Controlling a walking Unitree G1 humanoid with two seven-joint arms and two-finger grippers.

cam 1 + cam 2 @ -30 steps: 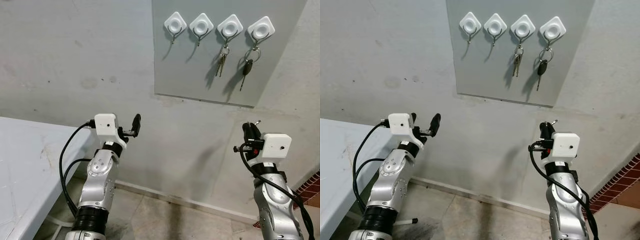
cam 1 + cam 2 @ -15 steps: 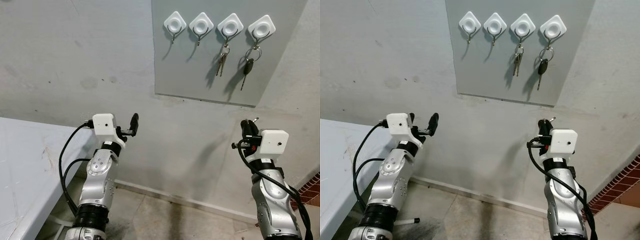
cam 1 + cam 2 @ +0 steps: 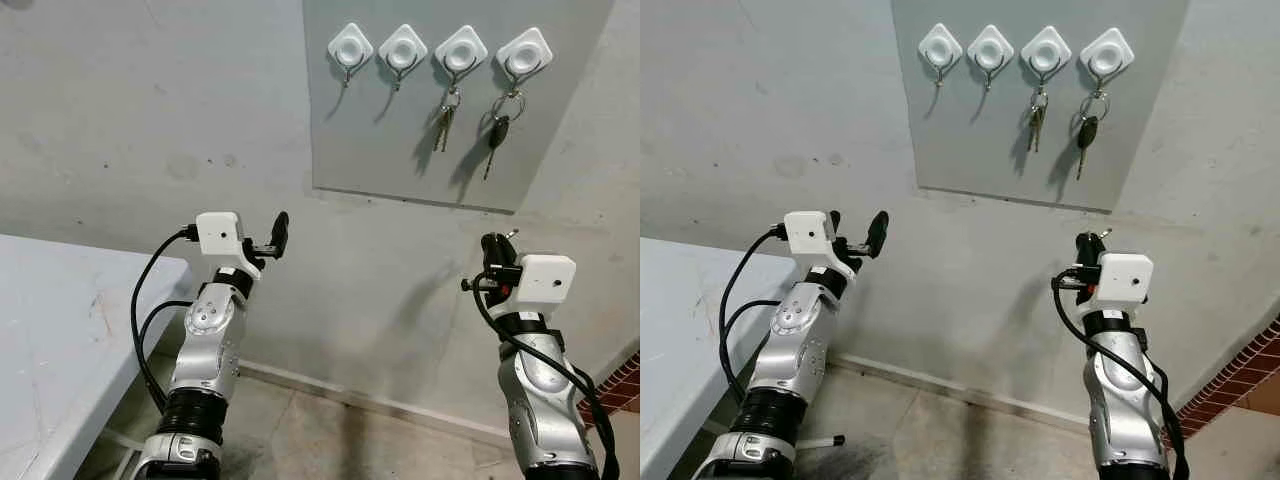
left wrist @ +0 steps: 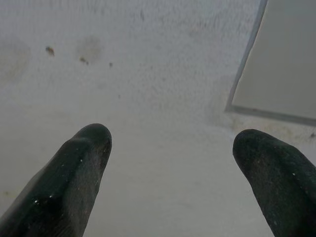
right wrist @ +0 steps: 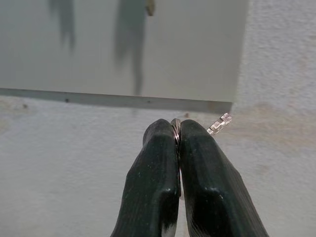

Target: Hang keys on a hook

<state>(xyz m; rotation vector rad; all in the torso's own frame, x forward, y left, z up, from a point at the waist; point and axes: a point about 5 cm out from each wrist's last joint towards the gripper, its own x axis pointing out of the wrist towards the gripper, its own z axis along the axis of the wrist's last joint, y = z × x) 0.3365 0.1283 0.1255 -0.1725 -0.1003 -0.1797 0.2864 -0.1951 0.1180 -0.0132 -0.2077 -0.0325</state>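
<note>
Your left gripper (image 4: 170, 148) has its black fingers spread wide before the speckled grey wall (image 4: 148, 74); a smooth grey panel's (image 4: 286, 64) corner sits beyond.

My right gripper (image 5: 177, 129) pinches a metal key ring (image 5: 175, 124) edge-on between its closed fingertips; one silver key tip (image 5: 219, 124) projects beside them. On the grey wall panel (image 3: 400, 140) are four white hooks (image 3: 350, 46): the left two bare, the right two loaded.
</note>
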